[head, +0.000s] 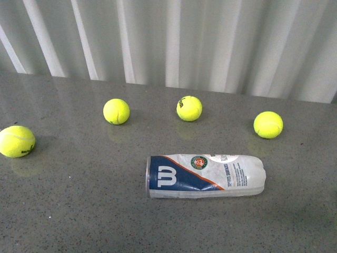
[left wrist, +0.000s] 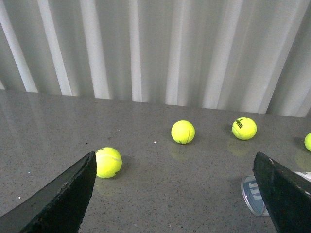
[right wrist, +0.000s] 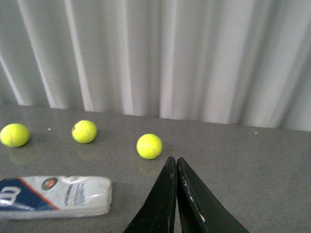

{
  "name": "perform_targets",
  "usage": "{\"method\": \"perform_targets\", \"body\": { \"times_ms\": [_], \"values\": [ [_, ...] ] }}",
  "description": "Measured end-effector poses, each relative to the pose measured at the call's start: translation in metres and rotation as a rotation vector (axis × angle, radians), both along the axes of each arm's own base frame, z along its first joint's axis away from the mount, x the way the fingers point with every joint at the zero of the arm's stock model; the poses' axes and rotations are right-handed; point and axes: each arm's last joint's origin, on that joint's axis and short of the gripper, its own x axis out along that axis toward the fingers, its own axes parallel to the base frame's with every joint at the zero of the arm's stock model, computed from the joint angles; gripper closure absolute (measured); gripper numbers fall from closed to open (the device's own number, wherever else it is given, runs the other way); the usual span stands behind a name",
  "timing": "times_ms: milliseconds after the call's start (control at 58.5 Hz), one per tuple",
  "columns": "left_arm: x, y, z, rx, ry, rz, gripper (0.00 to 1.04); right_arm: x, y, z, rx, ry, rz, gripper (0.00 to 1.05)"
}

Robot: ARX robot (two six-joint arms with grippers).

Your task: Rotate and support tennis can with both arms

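The tennis can lies on its side on the grey table, blue "W" end to the left, white end to the right. Neither arm shows in the front view. In the left wrist view my left gripper is open and empty; the can's round end shows just beside one black finger. In the right wrist view my right gripper is shut and empty, with its fingers pressed together. The can lies off to one side of it, apart.
Several yellow tennis balls lie on the grey table: one far left, two behind the can, one at the right. A white pleated curtain closes the back.
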Motion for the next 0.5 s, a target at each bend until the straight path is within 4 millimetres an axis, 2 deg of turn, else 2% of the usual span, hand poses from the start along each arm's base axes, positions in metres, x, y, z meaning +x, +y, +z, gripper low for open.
{"method": "perform_targets", "body": {
  "times_ms": [188,359,496],
  "values": [
    [0.000,0.000,0.000,0.000,0.000,0.001,0.07,0.000,0.000,-0.013,0.001,0.004,0.001,1.01],
    [0.000,0.000,0.000,0.000,0.000,0.000,0.07,0.000,0.000,-0.013,0.001,0.003,0.001,1.01],
    [0.000,0.000,0.000,0.000,0.000,0.000,0.07,0.000,0.000,-0.013,0.001,0.003,0.001,0.78]
  ]
}}
